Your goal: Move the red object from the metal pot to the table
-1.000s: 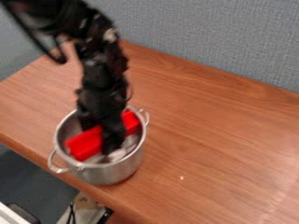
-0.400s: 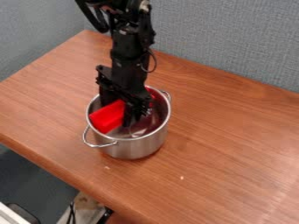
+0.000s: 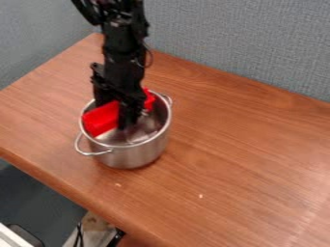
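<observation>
Leftmost on the reddish-brown wooden table, nearer its left corner than its right edge: a shiny metal pot with a small loop handle showing at its lower left rim. Compared with a moment earlier, shifted left and slightly toward the back edge of the table; a second ago, sitting further left and nearer the front edge. Inside the pot, leaning across its mouth: the red object, one end poking above the left rim, the other red end visible just right of the arm near the back rim. About as tilted as a moment ago, when it also lay across inside the pot. Coming straight down from the top into the pot: a black robot arm, its gripper planted over the middle of the red object with jaws spread fairly wide on either side of it; a firm clamp or mere straddling cannot be told. Further right: bare wood grain up to the table's right edge, grey wall behind. No readable brand, label or writing anywhere.
</observation>
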Tool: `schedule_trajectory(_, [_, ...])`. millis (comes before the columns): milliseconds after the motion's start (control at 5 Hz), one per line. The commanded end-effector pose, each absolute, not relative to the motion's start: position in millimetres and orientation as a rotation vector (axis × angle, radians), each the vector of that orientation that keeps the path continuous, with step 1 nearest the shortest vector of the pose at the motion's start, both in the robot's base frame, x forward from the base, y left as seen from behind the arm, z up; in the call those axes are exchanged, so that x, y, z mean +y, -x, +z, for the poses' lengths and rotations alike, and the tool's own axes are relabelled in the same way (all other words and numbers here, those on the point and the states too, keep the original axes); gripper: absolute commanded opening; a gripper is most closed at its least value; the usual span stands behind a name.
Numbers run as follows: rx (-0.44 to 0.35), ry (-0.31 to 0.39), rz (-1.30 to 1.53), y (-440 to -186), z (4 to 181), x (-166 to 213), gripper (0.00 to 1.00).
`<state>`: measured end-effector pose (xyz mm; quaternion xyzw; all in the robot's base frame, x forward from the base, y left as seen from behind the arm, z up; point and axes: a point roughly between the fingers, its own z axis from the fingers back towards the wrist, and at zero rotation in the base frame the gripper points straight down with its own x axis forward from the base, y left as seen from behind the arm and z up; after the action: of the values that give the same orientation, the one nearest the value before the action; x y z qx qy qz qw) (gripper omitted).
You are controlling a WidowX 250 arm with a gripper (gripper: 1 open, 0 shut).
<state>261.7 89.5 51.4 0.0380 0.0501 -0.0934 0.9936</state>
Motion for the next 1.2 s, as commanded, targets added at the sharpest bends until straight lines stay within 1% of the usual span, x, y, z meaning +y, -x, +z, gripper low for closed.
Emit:
schedule_trajectory(0, [0.034,-0.095,-0.131,-271.0,53.6,98.8,0.00])
schedule_trajectory(200, [0.018,-0.094,-0.083,-272.7,41.6,102.1,0.00])
schedule_trajectory(400, [-0.011,-0.091,-0.039,-274.6,40.1,104.3,0.00])
schedule_trajectory(800, [0.002,-0.051,-0.158,-273.1,56.3,116.3,0.00])
schedule_trajectory(1000, [-0.012,-0.072,-0.185,-263.9,55.7,112.1,0.00])
